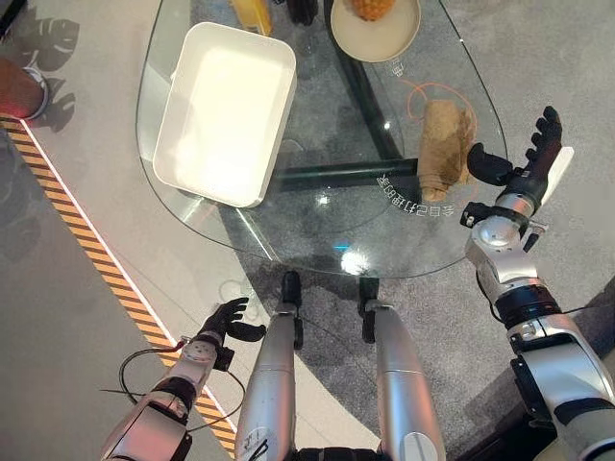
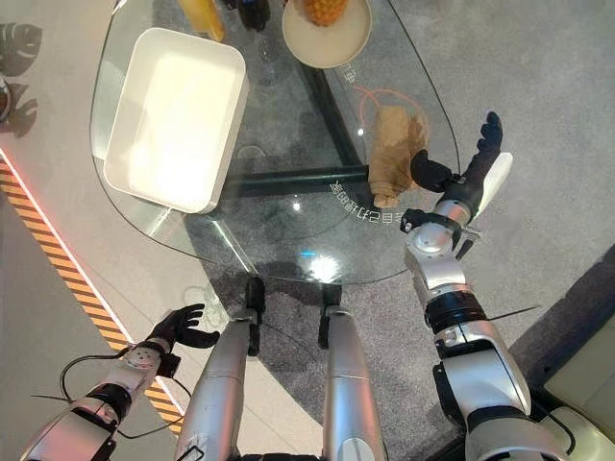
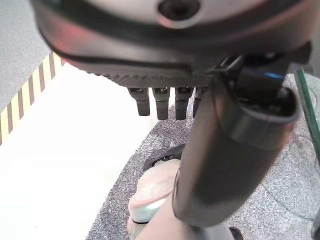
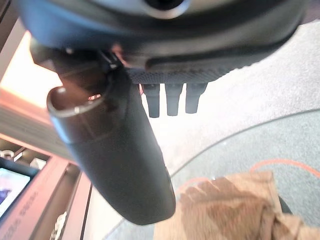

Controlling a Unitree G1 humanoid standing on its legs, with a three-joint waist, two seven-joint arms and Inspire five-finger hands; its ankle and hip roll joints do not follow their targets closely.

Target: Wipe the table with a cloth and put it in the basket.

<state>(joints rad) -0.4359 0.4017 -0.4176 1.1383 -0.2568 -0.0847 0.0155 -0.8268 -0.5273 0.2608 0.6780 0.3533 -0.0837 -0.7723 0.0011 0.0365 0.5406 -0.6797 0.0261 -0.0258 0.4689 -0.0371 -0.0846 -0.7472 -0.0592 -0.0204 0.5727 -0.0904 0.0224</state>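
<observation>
two hands empty: right hand (image 1: 524, 163) spread beside the cloth (image 1: 444, 149) near the glass worktop (image 1: 317, 235) edge, left hand (image 1: 226, 322) loosely open; a clumsy grab could sweep it off.

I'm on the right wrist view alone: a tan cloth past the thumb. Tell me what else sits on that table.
Observer: A white rectangular basket sits on the glass table, toward the robot's left, apart from the cloth.
Operator: Give me the right hand's place.
Observer: The right hand is open beside the cloth's right side, thumb at its edge.
Operator: Report the left hand.
Observer: The left hand hangs low, off the table, holding nothing.
</observation>
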